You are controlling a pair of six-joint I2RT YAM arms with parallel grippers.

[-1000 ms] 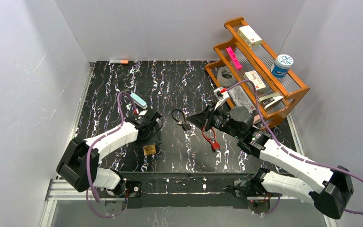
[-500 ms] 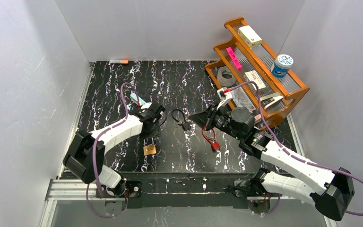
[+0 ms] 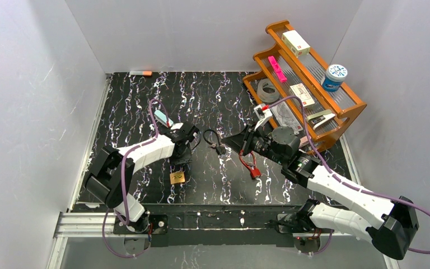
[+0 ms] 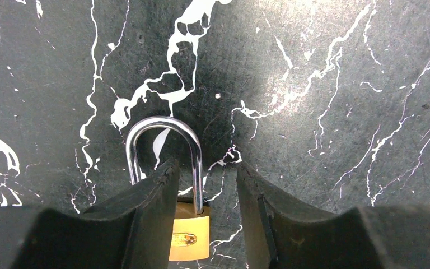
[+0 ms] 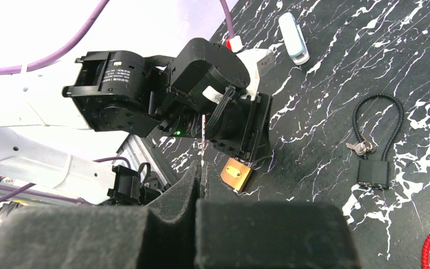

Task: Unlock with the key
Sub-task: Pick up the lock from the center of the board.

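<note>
Padlock may skid before we pin it
From above, our left gripper [image 3: 182, 158] hangs at the padlock's [image 3: 177, 177] far end. Its wrist view shows fingers [image 4: 145, 207] apart, one touching the shackle [image 4: 165, 126]: uneven closing could twist it. In the right wrist view, our right gripper [image 5: 200, 185], well right of the padlock, pinches the key [image 5: 202, 140], which might slip.

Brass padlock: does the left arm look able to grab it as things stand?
Probably yes. The left gripper straddles one leg of the padlock's shackle, one of its fingers on either side. Nothing else lies between them, though the lock sits off-centre, close against one finger.
</note>
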